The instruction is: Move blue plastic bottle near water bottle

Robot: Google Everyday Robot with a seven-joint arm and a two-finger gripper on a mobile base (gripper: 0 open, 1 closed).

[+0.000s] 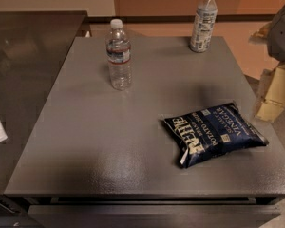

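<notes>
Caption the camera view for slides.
Blue-labelled plastic bottle and red-banded clear water bottle stand apart on grey table with navy chip bag; gripper at right edge.

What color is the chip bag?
The chip bag is dark blue with white letters; camera view. The end effector is at right edge.

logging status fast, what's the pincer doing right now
pincer: at the right edge, beside the table; fully open

Dim warm light; gripper (271,101) at right edge
</notes>
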